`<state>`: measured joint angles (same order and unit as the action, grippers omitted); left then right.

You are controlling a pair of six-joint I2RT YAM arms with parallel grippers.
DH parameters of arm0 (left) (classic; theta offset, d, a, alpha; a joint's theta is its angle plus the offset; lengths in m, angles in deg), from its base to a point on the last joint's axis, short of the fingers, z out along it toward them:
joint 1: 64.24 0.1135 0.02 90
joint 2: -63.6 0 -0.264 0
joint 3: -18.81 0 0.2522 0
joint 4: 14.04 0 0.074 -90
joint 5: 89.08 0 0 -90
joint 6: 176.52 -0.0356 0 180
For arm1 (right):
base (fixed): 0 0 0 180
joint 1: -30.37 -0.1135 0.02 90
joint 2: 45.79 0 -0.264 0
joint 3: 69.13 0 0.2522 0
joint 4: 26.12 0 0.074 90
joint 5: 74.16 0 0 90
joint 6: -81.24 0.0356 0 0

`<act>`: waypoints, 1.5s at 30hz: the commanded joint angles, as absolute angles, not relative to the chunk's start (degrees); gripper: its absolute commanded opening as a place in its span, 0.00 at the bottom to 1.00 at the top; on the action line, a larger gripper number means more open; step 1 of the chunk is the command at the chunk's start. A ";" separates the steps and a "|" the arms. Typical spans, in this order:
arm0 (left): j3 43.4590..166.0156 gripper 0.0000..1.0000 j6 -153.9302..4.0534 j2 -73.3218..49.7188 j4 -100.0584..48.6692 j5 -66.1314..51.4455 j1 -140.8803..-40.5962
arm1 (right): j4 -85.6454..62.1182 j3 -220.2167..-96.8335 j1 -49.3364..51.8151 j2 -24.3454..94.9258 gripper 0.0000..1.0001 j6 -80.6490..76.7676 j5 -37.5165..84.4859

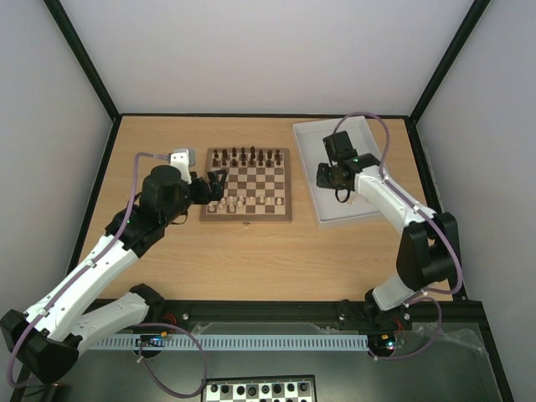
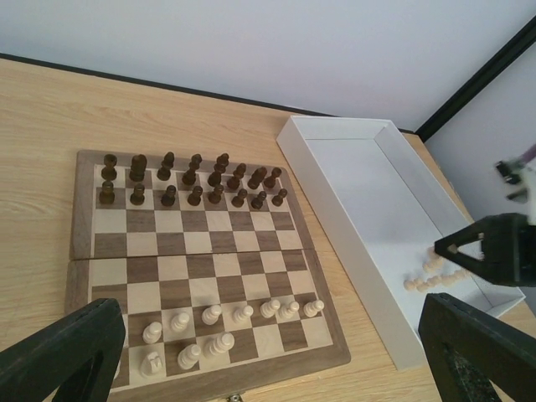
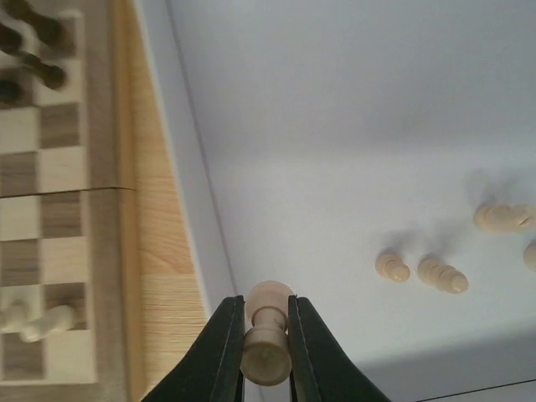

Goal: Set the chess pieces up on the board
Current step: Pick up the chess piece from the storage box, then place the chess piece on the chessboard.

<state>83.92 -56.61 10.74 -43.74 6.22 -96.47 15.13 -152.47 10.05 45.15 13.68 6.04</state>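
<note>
Black left fingers (image 2: 59, 352) hang spread wide at the left edge of the board (image 1: 248, 209) on the worktop (image 1: 251, 260) — cream chess pieces (image 2: 212, 314) fill its near rows. Over the white tray (image 3: 335, 126), the right fingers (image 3: 222, 352) clamp one cream pawn (image 3: 268, 300).

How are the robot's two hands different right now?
The left gripper is wide open and holds nothing, but the right gripper is shut on a pale chess piece. The left gripper hovers by the board, while the right gripper is over the white tray. Both are black.
</note>
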 commanded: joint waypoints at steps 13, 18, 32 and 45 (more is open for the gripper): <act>85.00 0.99 -56.27 12.96 -45.87 9.68 -96.72 | 23.31 -155.58 -5.48 44.97 0.06 12.73 8.39; 84.60 1.00 -56.02 13.44 -45.90 9.71 -96.67 | 23.23 -156.60 -9.34 49.10 0.06 12.87 7.59; 84.03 1.00 -55.94 13.63 -45.99 9.70 -96.76 | 21.41 -160.35 -11.62 58.54 0.05 12.89 5.67; 83.74 0.99 -56.06 13.51 -45.82 10.03 -96.74 | 20.65 -163.46 -12.01 63.51 0.06 12.61 5.87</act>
<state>83.92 -56.30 12.97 -45.51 9.13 -96.47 19.50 -161.81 -11.68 62.30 12.89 6.35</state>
